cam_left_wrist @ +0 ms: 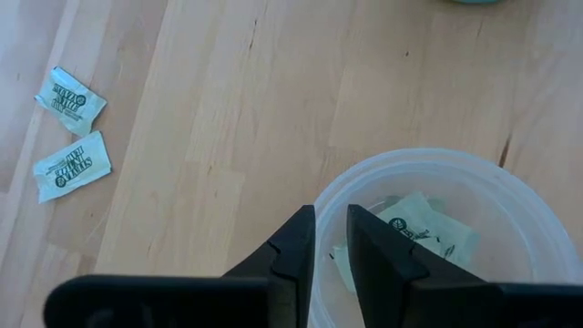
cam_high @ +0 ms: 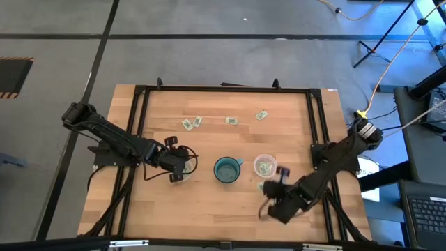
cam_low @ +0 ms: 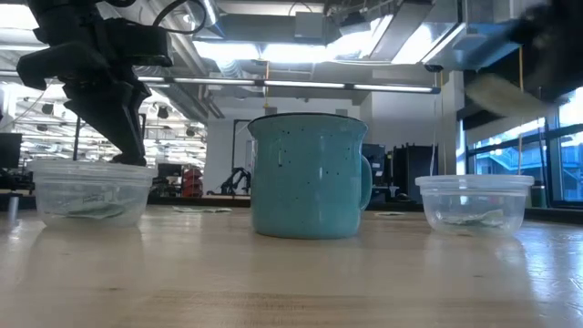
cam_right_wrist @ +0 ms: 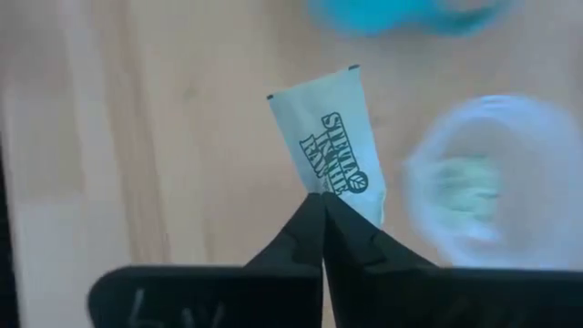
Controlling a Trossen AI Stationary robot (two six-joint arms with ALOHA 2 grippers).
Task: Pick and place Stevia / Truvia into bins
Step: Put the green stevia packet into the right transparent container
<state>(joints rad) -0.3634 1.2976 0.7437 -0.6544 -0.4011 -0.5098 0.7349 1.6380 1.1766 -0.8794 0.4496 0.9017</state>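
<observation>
Two clear cups stand on either side of a teal mug (cam_high: 226, 169). The left cup (cam_left_wrist: 437, 228) has green-white Stevia packets (cam_left_wrist: 428, 230) lying in it, and so does the right cup (cam_high: 265, 166). My left gripper (cam_left_wrist: 331, 239) hangs over the left cup's rim, open by a narrow gap and holding nothing. My right gripper (cam_right_wrist: 321, 196) hovers near the right cup (cam_right_wrist: 492, 182), shut on one packet (cam_right_wrist: 328, 137). Several more packets (cam_high: 191, 123) (cam_high: 231, 120) (cam_high: 262, 115) lie flat on the far half of the table. My right gripper pinches one short end of the packet (cam_right_wrist: 335, 187) between its two fingertips. The rest of the packet juts out beyond the fingers, printed face showing. It is lifted clear of the table, beside the right cup and above its rim height (cam_low: 501, 96).
The teal mug (cam_low: 310, 178) stands between the two cups (cam_low: 91, 191) (cam_low: 474, 205). Two loose packets (cam_left_wrist: 71, 96) (cam_left_wrist: 73, 166) lie side by side on the wood beyond the left cup. A black frame (cam_high: 223, 89) runs round the table's edges.
</observation>
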